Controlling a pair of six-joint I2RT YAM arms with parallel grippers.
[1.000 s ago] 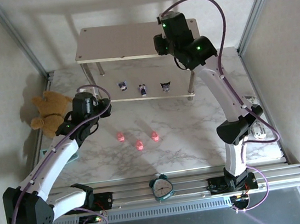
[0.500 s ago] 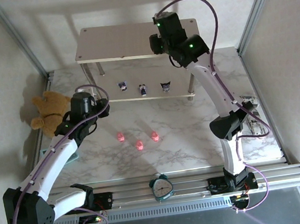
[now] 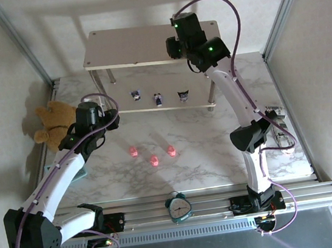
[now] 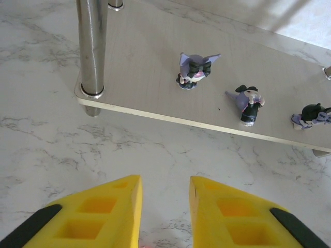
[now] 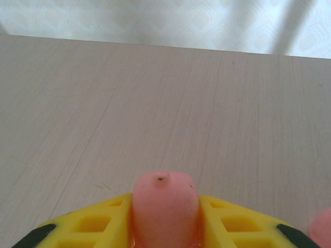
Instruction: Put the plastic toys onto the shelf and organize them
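The shelf [image 3: 131, 46] stands at the back of the table. My right gripper [image 3: 174, 47] hovers over the right part of its top board [image 5: 155, 103], shut on a pink pig [image 5: 165, 206]. Another pink toy [image 5: 321, 230] peeks in at the lower right edge of the right wrist view. Three purple-and-white figurines [image 3: 136, 94] [image 3: 158, 99] [image 3: 183, 95] stand in a row on the lower board [image 4: 145, 88]. Three pink pigs [image 3: 133, 151] [image 3: 154, 160] [image 3: 171, 151] lie on the marble table. My left gripper [image 4: 164, 188] is open and empty, well above the table in front of the shelf's left front leg [image 4: 92, 46].
A brown teddy bear [image 3: 55, 120] lies at the left, close behind my left arm. A teal alarm clock [image 3: 179, 206] stands on the rail at the near edge. The cage's metal posts flank the shelf.
My right gripper has shifted slightly left over the top board with the pig. The left gripper has drawn back a little to the left.
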